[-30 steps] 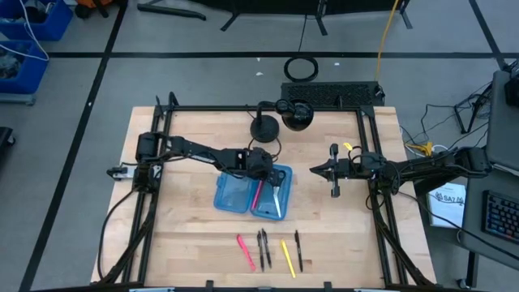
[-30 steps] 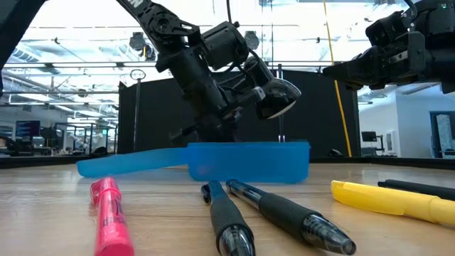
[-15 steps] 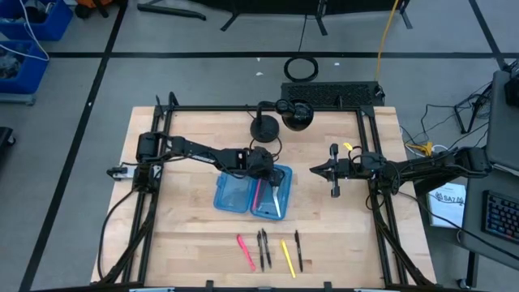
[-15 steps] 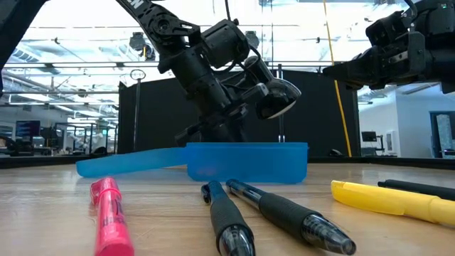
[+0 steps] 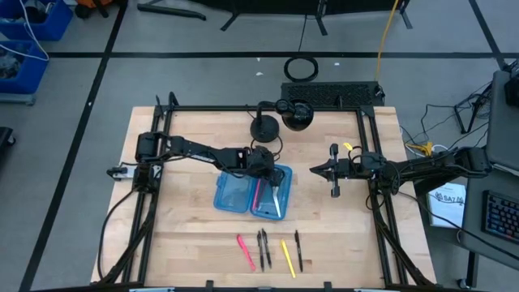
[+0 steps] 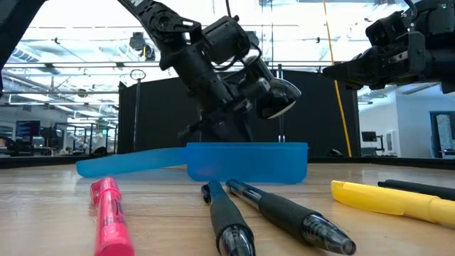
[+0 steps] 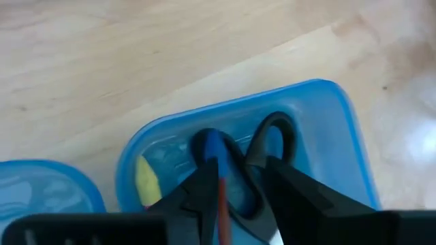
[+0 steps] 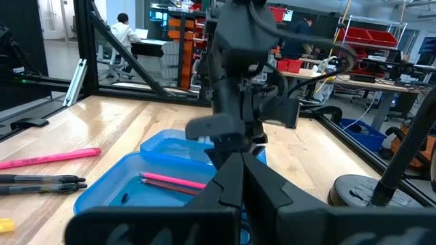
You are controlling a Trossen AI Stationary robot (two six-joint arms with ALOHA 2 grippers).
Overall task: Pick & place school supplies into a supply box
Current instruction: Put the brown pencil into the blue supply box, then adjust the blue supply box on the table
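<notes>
The supply box [image 5: 235,195], a translucent blue case, lies open in two halves mid-table. In its right half lie a red pen [image 7: 219,194] with a blue end, black-handled scissors [image 7: 278,139] and something yellow [image 7: 145,180]. My left gripper [image 7: 240,170] hovers open just above that half, pointing down, with one finger on each side of the pen. The right wrist view shows the pen [image 8: 174,181] lying flat on the box floor. My right gripper [image 5: 315,170] waits shut at the table's right, above the wood.
More supplies lie in a row near the front edge: a pink marker [image 5: 246,251], two black pens [image 5: 263,247], a yellow one [image 5: 287,255] and a dark pen [image 5: 298,250]. A black desk lamp stands [image 5: 265,127] toward the far edge. Black frame rails [image 5: 373,162] border the table.
My left gripper has risen a little over the box's right half. The box and the supplies have stayed where they were.
</notes>
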